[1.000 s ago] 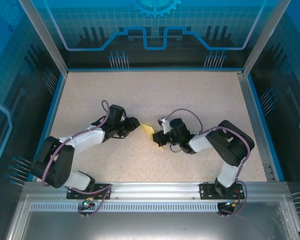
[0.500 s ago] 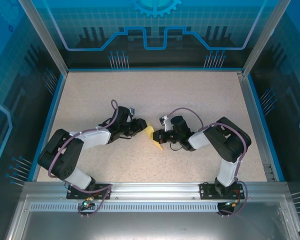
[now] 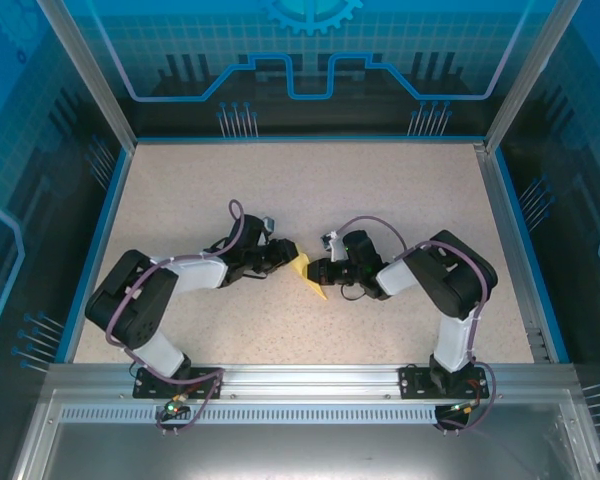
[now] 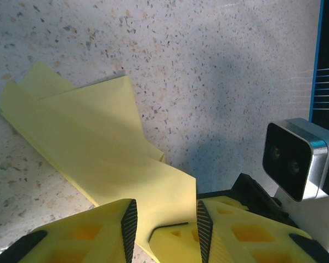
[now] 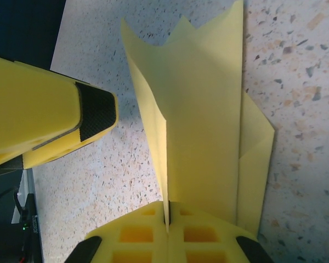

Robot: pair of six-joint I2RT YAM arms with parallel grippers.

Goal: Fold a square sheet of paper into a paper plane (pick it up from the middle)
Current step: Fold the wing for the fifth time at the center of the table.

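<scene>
- Blue see-through walls [image 3: 40, 150] and an aluminium frame [image 3: 85, 75] close in a speckled beige table [image 3: 380, 190].
- At the left, the left arm [image 3: 195, 272] reaches from its base at the near edge toward the middle of the table, lying low over the surface.
- The left gripper [image 3: 283, 254] ends right at the left edge of the pale-yellow paper [image 3: 302, 268]. In the left wrist view its yellow fingers [image 4: 88, 233] stand a narrow gap apart, and the near end of the paper runs into that gap. Whether the pads touch the paper I cannot tell.
- The paper sits near the middle of the table, between the two grippers. It is already folded into a long band of overlapping layers, with one pointed end toward the near edge.
- In the right wrist view, one flap [image 5: 203, 109] stands up off the table along a sharp crease, and another layer lies flat just to its right.
- A left finger's black pad [image 5: 96, 112] is near that upright flap but apart from it.
- The right gripper [image 3: 317, 272] is closed tight, pinching the base of the upright flap in the seam between its fingers.
- At the right, the right arm [image 3: 460, 275] bends back from the paper to its base at the near edge.
</scene>
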